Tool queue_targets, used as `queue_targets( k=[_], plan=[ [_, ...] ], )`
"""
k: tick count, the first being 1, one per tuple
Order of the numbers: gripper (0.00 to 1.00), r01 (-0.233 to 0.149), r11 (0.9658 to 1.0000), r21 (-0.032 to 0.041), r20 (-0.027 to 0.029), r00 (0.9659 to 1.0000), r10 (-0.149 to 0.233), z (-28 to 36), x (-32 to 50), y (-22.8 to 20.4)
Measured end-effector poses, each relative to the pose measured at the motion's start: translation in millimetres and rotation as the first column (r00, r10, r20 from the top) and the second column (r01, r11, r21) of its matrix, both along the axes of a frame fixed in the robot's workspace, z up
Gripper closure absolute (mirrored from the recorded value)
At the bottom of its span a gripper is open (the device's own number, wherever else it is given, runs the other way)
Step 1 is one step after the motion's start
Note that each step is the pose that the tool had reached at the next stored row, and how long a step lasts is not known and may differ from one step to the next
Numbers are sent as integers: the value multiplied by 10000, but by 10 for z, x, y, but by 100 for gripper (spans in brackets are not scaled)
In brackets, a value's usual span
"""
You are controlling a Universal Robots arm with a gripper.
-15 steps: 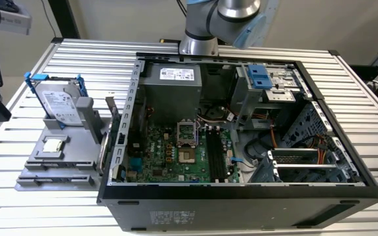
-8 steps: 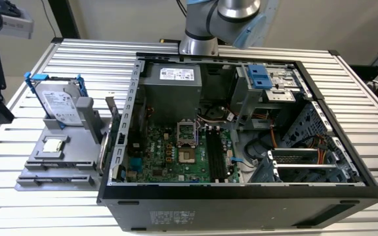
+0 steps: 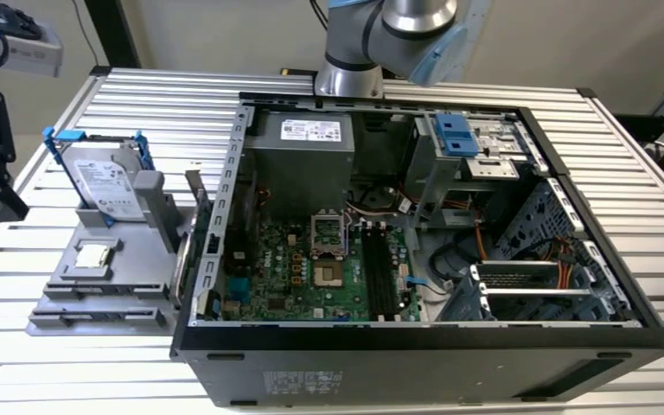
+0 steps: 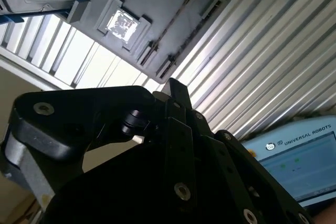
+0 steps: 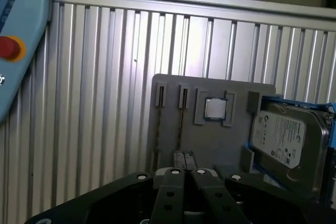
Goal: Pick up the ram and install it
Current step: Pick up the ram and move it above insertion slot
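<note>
The ram [image 5: 180, 121] stands on edge in a slot of the grey fixture [image 5: 210, 142] on the slatted table; in the second wrist view it is a thin line, ram [image 4: 176, 17]. My gripper [image 5: 185, 156] hovers above the fixture's near edge, apart from the ram, its black fingers pressed together with nothing between them. From the side, the gripper [image 4: 172, 85] points toward the fixture. In the exterior view, the open computer case [image 3: 609, 259] holds the motherboard with its black memory slots [image 3: 384, 272].
On the fixture [image 3: 136, 290] also rest a silver hard drive with blue rails [image 5: 286, 137] and a small square processor chip [image 5: 214, 108]. A blue teach pendant with a red button [image 5: 16, 45] lies on the table beyond. The arm's base [image 3: 349, 82] stands behind the case.
</note>
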State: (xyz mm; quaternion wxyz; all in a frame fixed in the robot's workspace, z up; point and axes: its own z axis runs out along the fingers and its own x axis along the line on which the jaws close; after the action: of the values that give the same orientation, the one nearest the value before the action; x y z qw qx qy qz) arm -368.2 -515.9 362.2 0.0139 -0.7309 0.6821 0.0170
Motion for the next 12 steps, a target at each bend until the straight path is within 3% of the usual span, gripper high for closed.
queue_targets(
  k=[12],
  plan=[
    [100, 109, 9999, -1, 5, 9999, -109, -97, 0, 5]
  ],
)
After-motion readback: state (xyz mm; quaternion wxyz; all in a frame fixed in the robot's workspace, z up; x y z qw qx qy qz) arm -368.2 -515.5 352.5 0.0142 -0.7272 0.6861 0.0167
